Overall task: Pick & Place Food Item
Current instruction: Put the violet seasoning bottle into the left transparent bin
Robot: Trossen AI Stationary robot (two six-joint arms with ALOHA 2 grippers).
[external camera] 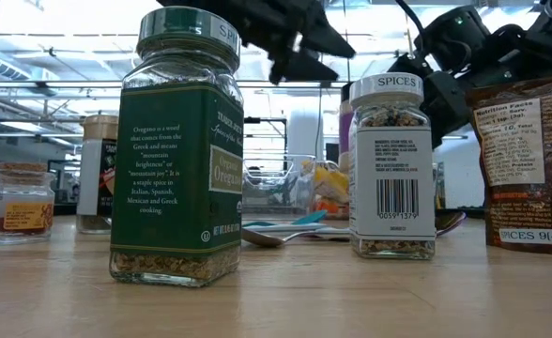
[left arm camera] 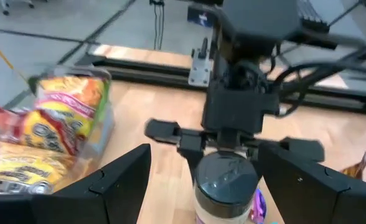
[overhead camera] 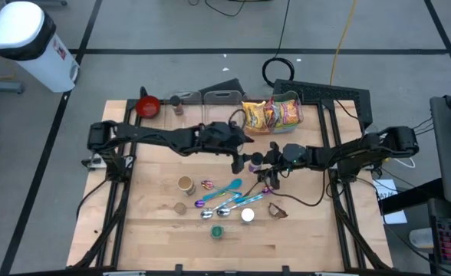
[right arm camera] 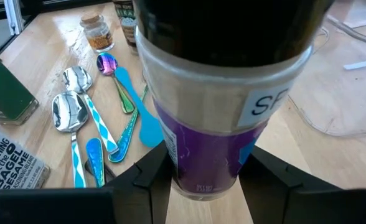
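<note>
While your right end effector grips the clear, purple-labelled spice jar with the dark lid, its two fingers are clamped on the jar's lower sides. The jar stands upright, long axis vertical, lifted over the middle of the wooden worktop, toward the rear edge. Your left end effector faces it head-on with fingers spread apart, empty, the jar's lid sitting right between them. So the jar lies straight ahead of the left arm, but the right arm is nearer to it. Judging by that, a handover looks likely; the clear container of yellow snack bags waits at the rear edge.
</note>
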